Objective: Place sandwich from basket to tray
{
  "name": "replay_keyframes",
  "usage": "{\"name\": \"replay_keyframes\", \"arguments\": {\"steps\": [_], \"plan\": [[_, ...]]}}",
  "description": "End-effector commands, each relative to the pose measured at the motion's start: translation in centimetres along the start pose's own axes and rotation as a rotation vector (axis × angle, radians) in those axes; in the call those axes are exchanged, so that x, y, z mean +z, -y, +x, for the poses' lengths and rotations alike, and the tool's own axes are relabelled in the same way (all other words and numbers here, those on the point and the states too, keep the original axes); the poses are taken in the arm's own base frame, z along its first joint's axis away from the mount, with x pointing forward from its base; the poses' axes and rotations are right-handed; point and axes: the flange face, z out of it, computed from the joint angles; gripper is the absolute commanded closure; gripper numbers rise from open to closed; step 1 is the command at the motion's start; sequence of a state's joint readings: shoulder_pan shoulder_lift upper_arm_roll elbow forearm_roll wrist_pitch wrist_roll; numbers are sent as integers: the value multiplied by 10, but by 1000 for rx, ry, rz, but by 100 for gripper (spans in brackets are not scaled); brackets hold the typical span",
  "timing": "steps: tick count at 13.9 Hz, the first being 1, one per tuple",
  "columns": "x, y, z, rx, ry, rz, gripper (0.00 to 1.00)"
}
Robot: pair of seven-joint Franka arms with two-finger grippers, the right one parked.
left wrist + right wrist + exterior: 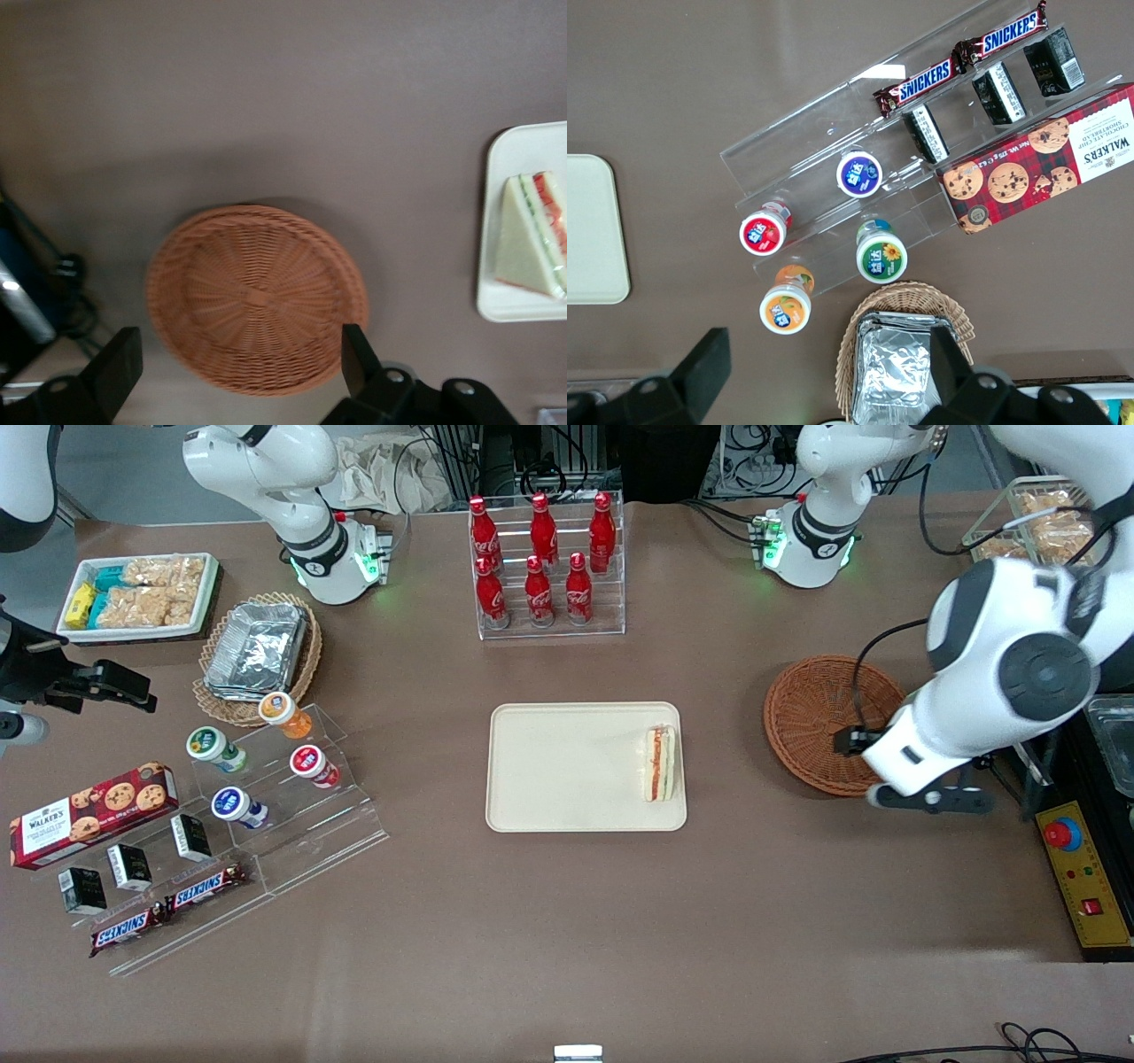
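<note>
On the cream tray (567,766), at its edge toward the working arm's end of the table, the sandwich (660,763) stands with its red and green filling showing. Above the round reddish-brown basket (257,299), which holds nothing, the left arm's gripper (239,372) hovers with its fingers (356,359) spread wide and nothing between them.

The working left arm reaches in from its end of the table, its thick white forearm sloping down and bent at the wrist. The gripper (239,372) hangs in the air, pointing straight down, clear of the surface below. Its two black fingers (120,367) stand spread wide apart, with nothing caught between them. A black cable loops along the wrist to the camera mount.
</note>
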State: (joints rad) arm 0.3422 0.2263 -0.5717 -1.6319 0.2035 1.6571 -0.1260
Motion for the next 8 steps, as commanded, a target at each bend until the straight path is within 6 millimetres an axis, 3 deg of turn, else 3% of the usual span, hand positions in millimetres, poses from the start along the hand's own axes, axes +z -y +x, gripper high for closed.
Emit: {"name": "replay_keyframes", "arguments": {"steps": [1, 4, 6, 8], "plan": [[-50, 31, -16, 50, -26, 25, 0], [-99, 54, -26, 18, -68, 14, 0], [-118, 66, -30, -7, -98, -4, 0], [-121, 68, -30, -13, -104, -64, 0]]}}
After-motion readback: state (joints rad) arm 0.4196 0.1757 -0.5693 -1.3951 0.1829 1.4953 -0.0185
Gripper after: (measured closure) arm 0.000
